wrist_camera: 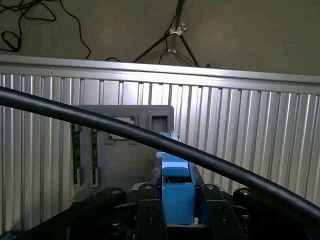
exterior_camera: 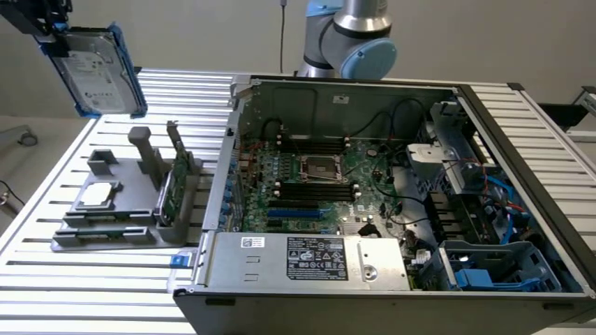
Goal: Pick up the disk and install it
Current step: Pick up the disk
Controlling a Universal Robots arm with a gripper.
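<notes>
As my fingers [wrist_camera: 150, 216] gripped the disk [exterior_camera: 98, 66] high above the surface [exterior_camera: 112, 279], pickup looked done, installing in the case [exterior_camera: 317, 105] not yet.

Premises: a robotics test lab. Evidence: an industrial robot arm [exterior_camera: 359, 49] at the far side of a slotted aluminium bench [exterior_camera: 84, 293]. An opened computer chassis [exterior_camera: 326, 105] lies on it, motherboard [exterior_camera: 317, 185] exposed, with a grey parts fixture [exterior_camera: 107, 234] alongside. Tripod legs [wrist_camera: 170, 45] and loose cables [wrist_camera: 30, 17] sit on bare floor.
</notes>
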